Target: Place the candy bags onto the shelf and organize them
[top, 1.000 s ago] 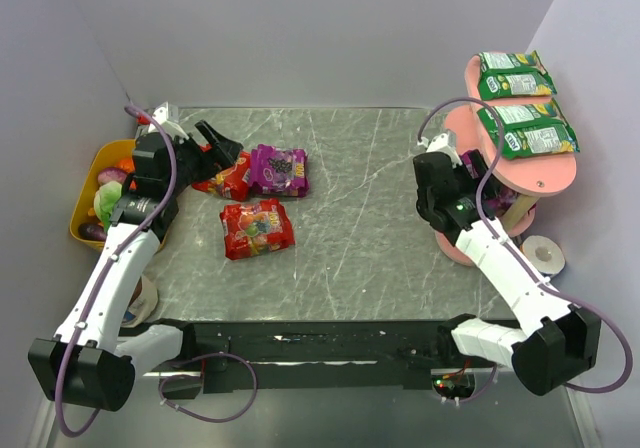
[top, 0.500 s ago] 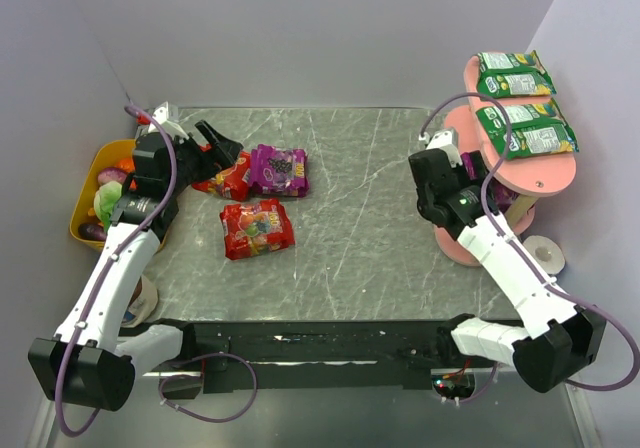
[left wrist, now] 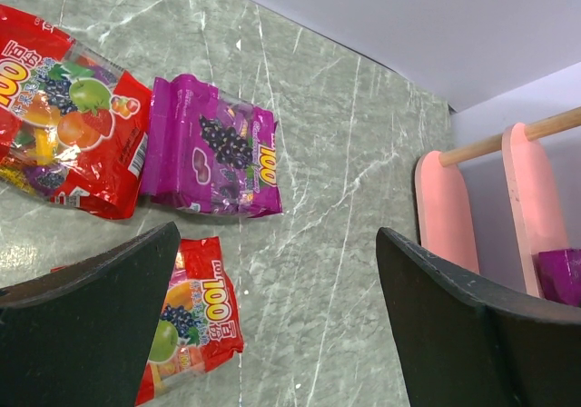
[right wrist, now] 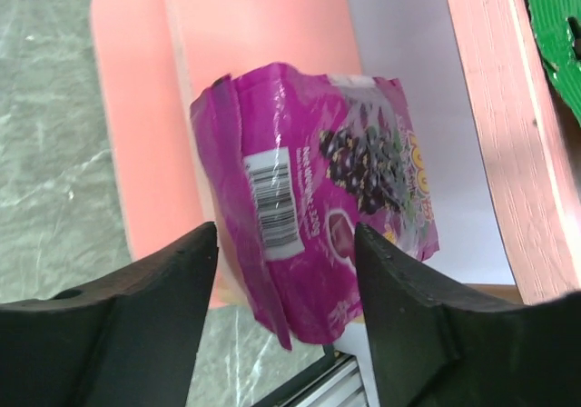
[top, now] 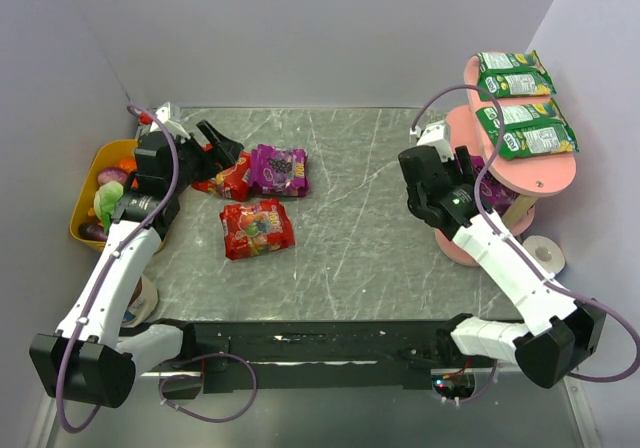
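Since one second ago: the right pincer (right wrist: 286, 234) has drawn back from the shelf (top: 545, 176) toward mid-table. The left arm has not moved.

Right jaws stand apart and grip nothing. Just beyond their tips the shelved purple bag (right wrist: 318, 189) lies on a lower pink board, under a board that carries one of the green bags (top: 525, 128).

Left pincer (left wrist: 277, 239) is spread wide and empty. It hovers near the loose purple bag (left wrist: 213, 148), the far red bag (left wrist: 64, 107) and the near red bag (left wrist: 195, 325), all flat on the table.

Judgement: that placement looks unfinished, with three bags left to shelve. The next move calls for a flat pinch on a slippery packet that lies well apart from the shelf.
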